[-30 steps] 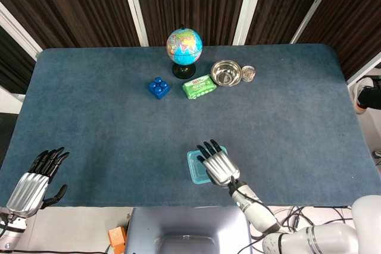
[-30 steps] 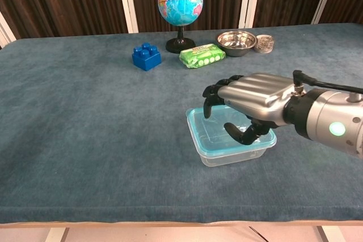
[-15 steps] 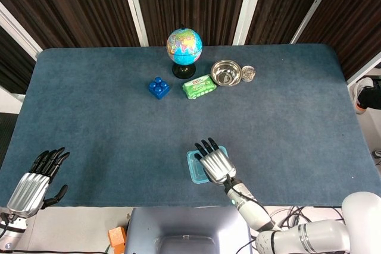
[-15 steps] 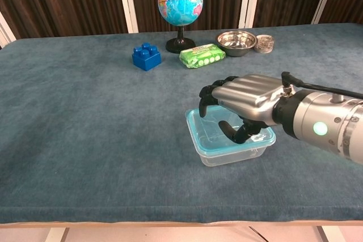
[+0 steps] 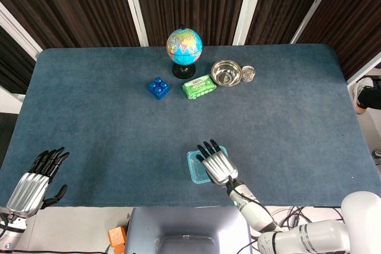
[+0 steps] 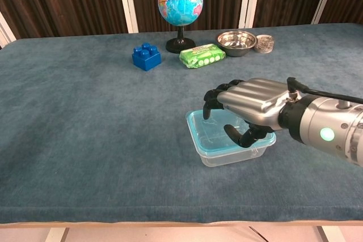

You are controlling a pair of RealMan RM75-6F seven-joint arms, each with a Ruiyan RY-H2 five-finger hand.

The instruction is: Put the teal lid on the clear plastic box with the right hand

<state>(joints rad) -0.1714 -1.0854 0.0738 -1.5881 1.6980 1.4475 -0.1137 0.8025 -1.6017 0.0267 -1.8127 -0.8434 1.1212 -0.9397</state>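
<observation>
The clear plastic box (image 6: 228,156) stands near the table's front edge with the teal lid (image 6: 211,133) lying on top of it. My right hand (image 6: 250,103) hovers palm down over the lid's right half, fingers spread and curved downward, thumb tip at the lid's surface; it holds nothing. From the head view the right hand (image 5: 216,163) covers most of the lid (image 5: 195,168). My left hand (image 5: 34,184) is far off at the front left, over the table's corner, fingers apart and empty.
At the back of the table stand a globe (image 5: 184,47), a blue toy brick (image 5: 159,87), a green packet (image 5: 199,86), a steel bowl (image 5: 226,73) and a small glass jar (image 5: 248,74). The box sits close to the front edge.
My right hand shifted slightly left over the lid, then back right. Lid and box stayed in place. The left hand has not moved.
</observation>
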